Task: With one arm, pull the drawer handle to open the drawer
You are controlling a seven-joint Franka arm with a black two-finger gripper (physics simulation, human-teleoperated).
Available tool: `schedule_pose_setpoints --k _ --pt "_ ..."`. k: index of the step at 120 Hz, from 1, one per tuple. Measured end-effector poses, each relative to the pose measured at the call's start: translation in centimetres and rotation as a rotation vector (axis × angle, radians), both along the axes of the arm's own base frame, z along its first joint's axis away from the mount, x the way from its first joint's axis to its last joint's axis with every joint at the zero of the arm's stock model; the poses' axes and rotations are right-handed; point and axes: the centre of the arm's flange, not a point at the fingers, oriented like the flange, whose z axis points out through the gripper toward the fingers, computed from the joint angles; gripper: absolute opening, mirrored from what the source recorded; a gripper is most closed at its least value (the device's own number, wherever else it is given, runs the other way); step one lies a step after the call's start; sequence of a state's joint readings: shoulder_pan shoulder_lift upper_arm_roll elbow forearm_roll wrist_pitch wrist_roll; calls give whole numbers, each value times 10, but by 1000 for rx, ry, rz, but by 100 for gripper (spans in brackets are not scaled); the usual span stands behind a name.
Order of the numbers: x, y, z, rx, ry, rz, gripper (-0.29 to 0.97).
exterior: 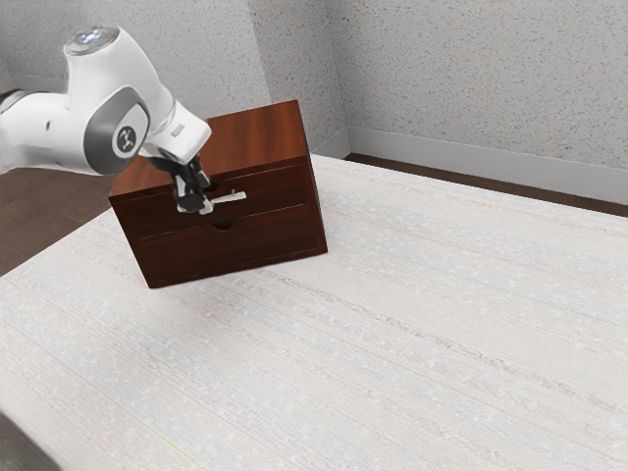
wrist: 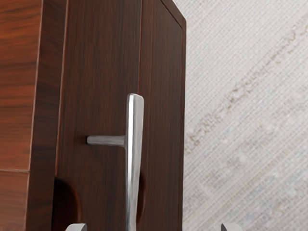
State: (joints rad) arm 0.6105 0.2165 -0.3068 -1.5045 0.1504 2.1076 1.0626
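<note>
In the exterior view the white arm (exterior: 108, 123) comes in from about ten o'clock and reaches down toward four o'clock, ending in the black gripper (exterior: 196, 201) pressed up close to the front of the dark wooden cabinet (exterior: 255, 137). The cabinet stands on the pale table (exterior: 412, 334), turned at an angle, in the upper part of the exterior view's left half. Its upper drawer (exterior: 280, 184) looks level with the cabinet face, and the silver drawer handle (exterior: 232, 198) projects from it at three o'clock of the gripper. The lower drawer (exterior: 270, 235) lies at six o'clock of the upper one. In the wrist view the handle (wrist: 134, 159) stands out from the drawer front (wrist: 101, 72) on a short post, and the two fingertips (wrist: 77, 227) sit wide apart on either side of it, touching neither side: the jaws are spread and grip nothing. Bare table (wrist: 240, 120) lies beyond the cabinet's edge.
</note>
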Motion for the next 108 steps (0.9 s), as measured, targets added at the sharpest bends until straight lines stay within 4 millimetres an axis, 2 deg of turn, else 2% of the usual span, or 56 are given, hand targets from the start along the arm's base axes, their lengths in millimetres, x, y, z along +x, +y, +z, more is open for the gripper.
schedule_pose_setpoints --k 25,67,108 --pt "8 7 -20 -14 13 34 26" --pt "11 9 -24 -22 3 68 6" --pt "4 2 -28 -27 16 83 -2"
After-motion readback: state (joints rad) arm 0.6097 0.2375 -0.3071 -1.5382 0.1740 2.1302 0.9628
